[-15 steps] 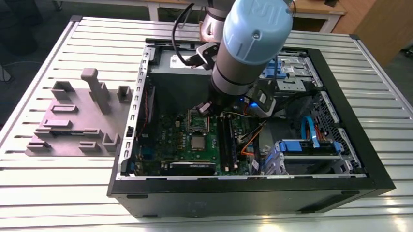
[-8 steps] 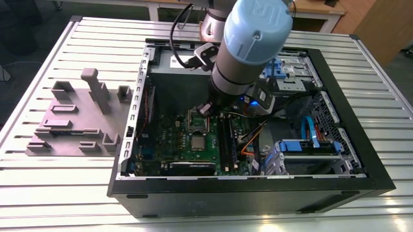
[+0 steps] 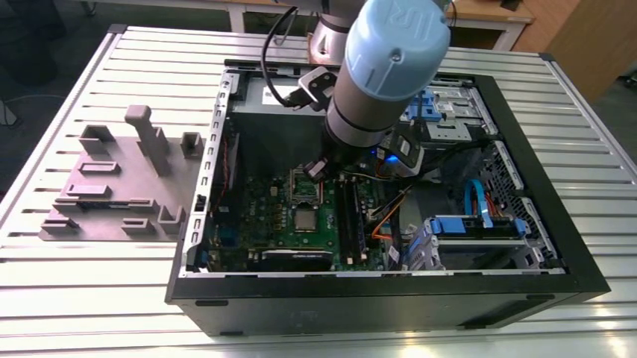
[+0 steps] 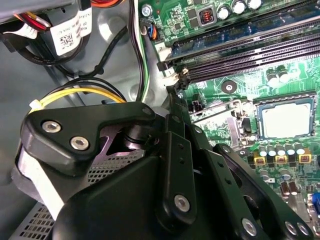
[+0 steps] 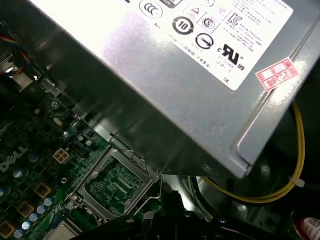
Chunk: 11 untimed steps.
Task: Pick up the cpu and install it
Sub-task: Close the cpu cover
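In the exterior view my arm comes down steeply from twelve o'clock into the open computer case. Its blue-capped joint is nearest the camera and hides much of the case's far side. My gripper hangs low over the green motherboard, close beside the grey power supply. The cpu lies flat on the board at about six o'clock from my gripper and apart from it, with the socket's raised frame between us. At nine o'clock from the case, the grey fixture plate sits on the slatted table. My own wrist covers the jaws here, so I cannot tell whether they are released or clenched.

In the second wrist view the black links of my gripper taper to a tip near the dark memory slots. The cpu shows as a pale silver square inside a dark frame, well clear of that tip. A yellow cable curves behind my gripper's body. One link overlaps the other, so the jaws' state is hard to make out.

In the first wrist view the power supply, with its white label, is cut off by the edges and hides part of the board. The socket's metal frame stands open with green board showing through it. Just beside it, a pale corner that looks like the cpu is cut off at the picture's edge. My gripper is a dark mass there.
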### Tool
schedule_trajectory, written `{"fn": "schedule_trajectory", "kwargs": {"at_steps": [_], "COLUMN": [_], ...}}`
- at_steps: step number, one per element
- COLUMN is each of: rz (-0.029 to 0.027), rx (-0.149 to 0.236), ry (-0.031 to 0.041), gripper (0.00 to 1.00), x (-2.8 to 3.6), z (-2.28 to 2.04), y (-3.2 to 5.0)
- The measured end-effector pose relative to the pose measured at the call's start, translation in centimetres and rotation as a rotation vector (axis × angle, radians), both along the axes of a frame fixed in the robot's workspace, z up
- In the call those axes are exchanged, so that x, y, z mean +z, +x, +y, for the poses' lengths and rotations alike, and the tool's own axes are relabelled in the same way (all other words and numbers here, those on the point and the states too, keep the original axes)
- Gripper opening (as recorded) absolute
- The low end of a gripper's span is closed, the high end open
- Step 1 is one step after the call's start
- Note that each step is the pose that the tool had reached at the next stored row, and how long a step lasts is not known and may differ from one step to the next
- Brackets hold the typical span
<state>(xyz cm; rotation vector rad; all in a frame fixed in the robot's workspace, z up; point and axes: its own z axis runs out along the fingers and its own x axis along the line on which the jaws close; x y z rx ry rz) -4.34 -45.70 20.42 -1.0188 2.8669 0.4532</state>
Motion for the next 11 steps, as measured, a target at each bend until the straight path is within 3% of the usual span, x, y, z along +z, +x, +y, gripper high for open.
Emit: {"fn": "schedule_trajectory", "kwargs": {"at_steps": [3,11], "rz": [-0.0041,-0.0058], "rx": [0.0,0.006], "ry": [-0.0001,-0.0001], "gripper": [0.11,0.11], "x": [-0.05,-0.18], "z": [0.08,0.32], "y": [0.0,-0.03]}}
